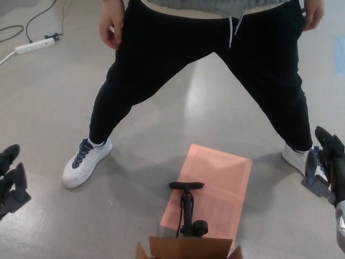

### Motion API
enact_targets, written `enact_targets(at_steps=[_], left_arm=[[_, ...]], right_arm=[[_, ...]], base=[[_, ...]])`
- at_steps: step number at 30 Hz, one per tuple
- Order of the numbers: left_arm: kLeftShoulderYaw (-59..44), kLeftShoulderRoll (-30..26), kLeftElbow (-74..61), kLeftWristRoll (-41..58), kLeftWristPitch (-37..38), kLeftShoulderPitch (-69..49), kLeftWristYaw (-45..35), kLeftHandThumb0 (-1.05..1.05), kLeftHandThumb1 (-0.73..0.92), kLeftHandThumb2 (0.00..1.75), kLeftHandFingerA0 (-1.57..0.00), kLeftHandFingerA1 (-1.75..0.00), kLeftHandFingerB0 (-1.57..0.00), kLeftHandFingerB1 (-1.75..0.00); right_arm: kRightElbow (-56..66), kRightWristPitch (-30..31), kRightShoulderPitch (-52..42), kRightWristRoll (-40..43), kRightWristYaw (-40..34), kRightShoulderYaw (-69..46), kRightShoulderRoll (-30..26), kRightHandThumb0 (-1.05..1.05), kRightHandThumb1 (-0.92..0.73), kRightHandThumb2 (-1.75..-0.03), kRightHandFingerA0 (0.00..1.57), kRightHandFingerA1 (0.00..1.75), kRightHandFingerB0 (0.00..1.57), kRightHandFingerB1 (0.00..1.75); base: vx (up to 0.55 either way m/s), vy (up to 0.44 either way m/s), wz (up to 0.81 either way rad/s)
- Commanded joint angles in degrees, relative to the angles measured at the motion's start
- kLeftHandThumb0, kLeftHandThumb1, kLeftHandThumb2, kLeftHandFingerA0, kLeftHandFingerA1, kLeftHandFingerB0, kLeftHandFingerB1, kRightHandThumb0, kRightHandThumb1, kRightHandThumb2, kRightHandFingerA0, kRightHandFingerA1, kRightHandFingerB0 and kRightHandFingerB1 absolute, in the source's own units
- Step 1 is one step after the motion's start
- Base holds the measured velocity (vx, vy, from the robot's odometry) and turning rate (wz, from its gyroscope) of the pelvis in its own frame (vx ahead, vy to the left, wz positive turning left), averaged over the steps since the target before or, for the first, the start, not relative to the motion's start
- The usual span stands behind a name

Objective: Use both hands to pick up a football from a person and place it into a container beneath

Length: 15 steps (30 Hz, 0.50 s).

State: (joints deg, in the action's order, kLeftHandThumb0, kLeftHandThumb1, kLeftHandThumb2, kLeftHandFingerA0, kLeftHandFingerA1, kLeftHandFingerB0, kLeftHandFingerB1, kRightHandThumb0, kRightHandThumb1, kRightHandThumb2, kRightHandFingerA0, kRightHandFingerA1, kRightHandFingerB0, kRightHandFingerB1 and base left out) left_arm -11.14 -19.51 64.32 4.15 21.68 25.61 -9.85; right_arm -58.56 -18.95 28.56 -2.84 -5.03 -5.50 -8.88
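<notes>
Both of our hands are way out at the edges and still moving outward right now. The left hand (11, 181) is just peeking in at the far left of the cardboard box (190, 248), fingers spread apart and holding nothing. The right hand (328, 167) is out at the far right of the box, also spread and empty, sitting just in front of the person's white sneaker (297, 157) on that side.

So where's the football? We honestly can't see it anywhere. It's not in either hand and the person's hands (112, 22) up top look empty too. Only the top rim of the box shows at the bottom edge, so the inside is hidden. Our guess is the ball is already down in the box and the drop is done, but we can't confirm that or say anything about how the ball looks.

Just behind the box there's a black hand pump (187, 208) standing on a pink mat (226, 172), with the person's legs straddling the far end of the mat. Way off to the upper left of the box, a white power strip (35, 46) lies on the floor.

If the ball did land, next up is probably drawing both hands farther out to the sides and down.
</notes>
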Motion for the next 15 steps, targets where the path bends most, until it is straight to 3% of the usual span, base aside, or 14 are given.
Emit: enact_targets(at_steps=[1,7,8,9,13,14,15], left_arm=[[-1.1,-2.4,2.4,0.4,3.3,1.3,-2.4,-0.84,0.8,1.12,-0.06,-0.23,-0.07,-0.2],[1.8,-5.6,7.8,-3.9,-0.2,2.4,0.0,-0.78,0.81,1.1,-0.07,-0.33,-0.07,-0.26],[2.1,-6.0,8.4,-4.2,-0.2,1.8,0.2,-0.68,0.92,0.73,-0.09,-0.27,-0.07,-0.23],[2.2,-6.3,8.9,-4.1,-0.4,1.2,0.1,-0.67,0.92,0.73,-0.1,-0.28,-0.08,-0.24],[2.4,-6.6,9.7,-3.8,0.0,-1.3,-1.6,-0.69,0.92,0.73,-0.11,-0.29,-0.08,-0.24],[2.8,-6.4,9.7,-4.1,0.1,-2.2,-1.7,-0.75,0.77,1.08,-0.11,-0.45,-0.01,-0.32],[3.0,-6.1,9.6,-4.2,0.2,-2.9,-1.8,-0.75,0.77,1.08,-0.11,-0.45,-0.01,-0.32]], right_arm=[[-8.3,0.1,2.8,0.5,-0.3,-1.4,-1.9,-0.79,-0.8,-1.08,0.07,0.24,0.07,0.22],[-15.6,4.9,2.2,-1.0,-2.1,-0.8,-3.3,-0.75,-0.79,-1.06,0.08,0.34,0.07,0.26],[-16.2,5.3,1.3,-0.9,-1.6,-0.8,-3.2,-0.76,-0.8,-1.06,0.07,0.28,0.07,0.23],[-16.6,5.5,0.3,-1.6,-1.9,-0.2,-3.1,-0.73,-0.79,-1.06,0.07,0.36,0.07,0.25],[-17.0,5.4,-2.6,-3.2,-3.5,1.6,-2.4,-0.74,-0.79,-1.05,0.07,0.33,0.07,0.25],[-17.0,4.8,-3.7,-3.5,-3.6,1.9,-2.4,-0.67,-0.92,-0.7,0.11,0.26,0.08,0.21],[-17.0,4.1,-4.6,-3.8,-3.6,2.3,-2.4,-0.67,-0.92,-0.7,0.11,0.26,0.08,0.21]], base=[[0.0,0.0,0.0],[0.0,0.0,0.0],[0.0,0.0,0.0],[0.0,0.0,0.0],[0.0,0.0,0.0],[0.0,0.0,0.0],[0.0,0.0,0.0]])
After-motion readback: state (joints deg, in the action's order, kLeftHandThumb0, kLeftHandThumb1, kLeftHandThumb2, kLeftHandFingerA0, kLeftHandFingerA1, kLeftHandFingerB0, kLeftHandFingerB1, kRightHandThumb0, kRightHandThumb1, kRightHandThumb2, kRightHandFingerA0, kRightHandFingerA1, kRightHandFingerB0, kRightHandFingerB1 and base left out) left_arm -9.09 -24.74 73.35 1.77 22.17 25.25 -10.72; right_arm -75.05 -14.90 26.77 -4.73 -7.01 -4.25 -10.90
